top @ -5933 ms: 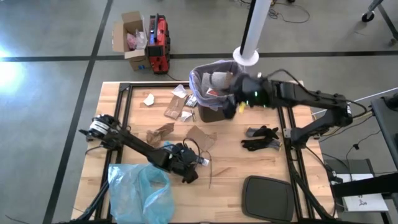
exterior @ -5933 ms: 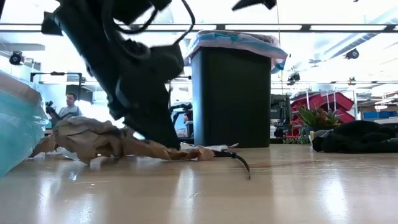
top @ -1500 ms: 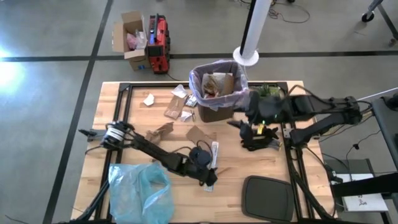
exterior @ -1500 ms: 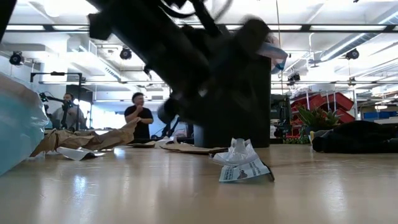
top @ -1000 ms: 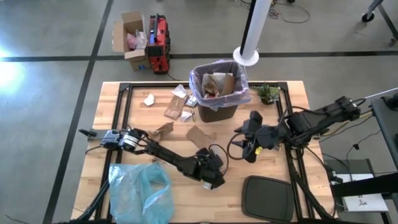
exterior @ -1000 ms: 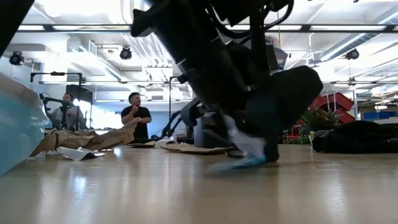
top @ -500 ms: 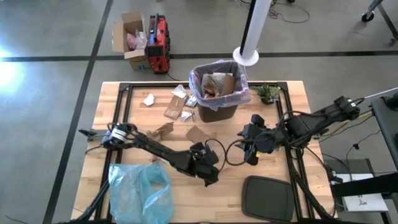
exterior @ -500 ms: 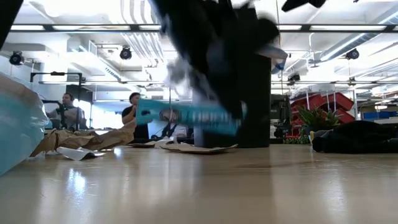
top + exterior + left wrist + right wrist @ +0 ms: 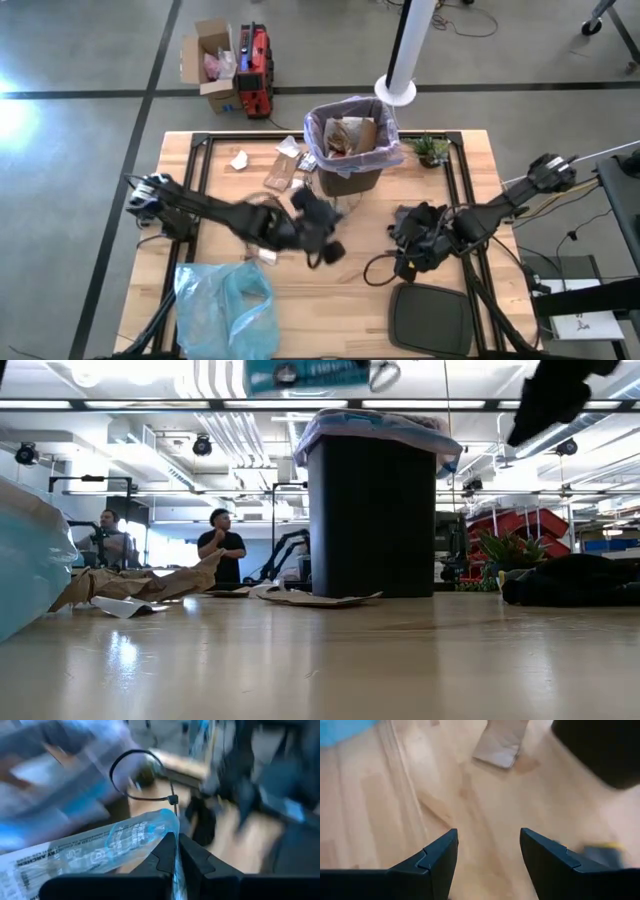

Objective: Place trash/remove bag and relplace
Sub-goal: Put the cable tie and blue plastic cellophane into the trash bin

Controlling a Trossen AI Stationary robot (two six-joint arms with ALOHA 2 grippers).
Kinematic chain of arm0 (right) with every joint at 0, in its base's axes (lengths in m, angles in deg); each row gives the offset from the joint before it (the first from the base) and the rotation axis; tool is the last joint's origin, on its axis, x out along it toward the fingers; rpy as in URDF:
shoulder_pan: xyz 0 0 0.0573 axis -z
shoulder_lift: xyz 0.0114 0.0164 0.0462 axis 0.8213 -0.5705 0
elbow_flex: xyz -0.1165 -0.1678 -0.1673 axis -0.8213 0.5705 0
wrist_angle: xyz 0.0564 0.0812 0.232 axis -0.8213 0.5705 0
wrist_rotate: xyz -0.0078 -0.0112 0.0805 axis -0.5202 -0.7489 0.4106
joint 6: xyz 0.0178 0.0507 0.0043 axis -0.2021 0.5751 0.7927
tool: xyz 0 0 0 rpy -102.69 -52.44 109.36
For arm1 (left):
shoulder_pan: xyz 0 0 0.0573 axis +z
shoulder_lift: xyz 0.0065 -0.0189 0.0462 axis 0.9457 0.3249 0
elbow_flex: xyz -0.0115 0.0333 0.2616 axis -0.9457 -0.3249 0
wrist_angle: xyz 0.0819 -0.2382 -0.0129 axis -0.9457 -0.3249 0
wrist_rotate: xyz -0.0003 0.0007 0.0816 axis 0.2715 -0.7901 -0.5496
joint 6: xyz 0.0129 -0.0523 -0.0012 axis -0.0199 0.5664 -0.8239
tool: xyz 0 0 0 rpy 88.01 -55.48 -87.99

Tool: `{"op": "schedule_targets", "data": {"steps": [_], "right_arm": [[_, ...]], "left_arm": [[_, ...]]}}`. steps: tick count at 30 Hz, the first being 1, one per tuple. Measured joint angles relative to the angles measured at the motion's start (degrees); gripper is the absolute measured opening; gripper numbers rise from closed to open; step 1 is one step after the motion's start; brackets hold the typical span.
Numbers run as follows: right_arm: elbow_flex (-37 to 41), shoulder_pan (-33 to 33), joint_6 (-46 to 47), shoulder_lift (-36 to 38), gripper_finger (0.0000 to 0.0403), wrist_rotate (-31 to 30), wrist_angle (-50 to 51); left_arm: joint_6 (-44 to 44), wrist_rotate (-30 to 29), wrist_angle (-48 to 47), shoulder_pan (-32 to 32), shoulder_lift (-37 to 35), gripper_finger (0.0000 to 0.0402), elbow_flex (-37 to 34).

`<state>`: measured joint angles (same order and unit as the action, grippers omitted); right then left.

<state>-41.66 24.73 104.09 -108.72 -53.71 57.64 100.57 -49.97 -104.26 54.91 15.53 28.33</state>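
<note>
Gripping clear plastic wrapper (image 9: 95, 851), left pincer (image 9: 176, 851) clamped shut; right pincer (image 9: 487, 851) open above table (image 9: 385, 810).

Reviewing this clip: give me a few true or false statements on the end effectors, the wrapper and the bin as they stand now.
1. The left end effector is shut on a clear wrapper. True.
2. The right end effector grips cardboard. False: its fingers stand apart over bare wood, holding nothing.
3. The black bin has its bag fitted and trash inside. True.
4. The wrapper lies on the table. False: the low view shows it lifted above the bin's rim.
</note>
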Motion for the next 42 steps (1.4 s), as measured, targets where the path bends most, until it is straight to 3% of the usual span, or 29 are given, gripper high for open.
{"op": "schedule_targets", "data": {"steps": [8,13,17,23,30,35,42], "right_arm": [[7.77,-2.9,3.94,-0.15,0.0199,-3.51,-24.99],[9.62,-2.9,5.37,-0.15,0.0199,-6.27,-30.72],[9.66,-2.92,5.62,-0.15,0.0199,-8.56,-30.78],[9.64,-2.9,5.47,-0.15,0.0199,-10.04,-30.81],[9.64,-2.9,5.46,-0.15,0.0199,-10.62,-30.83],[9.61,-2.9,5.49,-0.17,0.0199,-10.6,-30.81],[9.59,-2.9,5.44,-0.17,0.0199,-10.58,-30.86]], "left_arm": [[-10.65,1.0,20.93,8.96,-4.48,0.0001,0.11],[-11.54,4.38,29.25,15.88,-3.27,0.0001,0.11],[-10.98,5.13,30.89,20.6,-1.33,0.0002,0.09],[-17.08,5.06,31.66,26.19,1.12,0.0001,0.09],[-27.2,7.47,36.48,27.78,4.44,0.0006,0.09],[-27.95,8.68,31.21,27.47,6.46,0.0006,0.04],[-23.18,9.26,27.22,27.22,7.03,0.0067,0.07]]}}
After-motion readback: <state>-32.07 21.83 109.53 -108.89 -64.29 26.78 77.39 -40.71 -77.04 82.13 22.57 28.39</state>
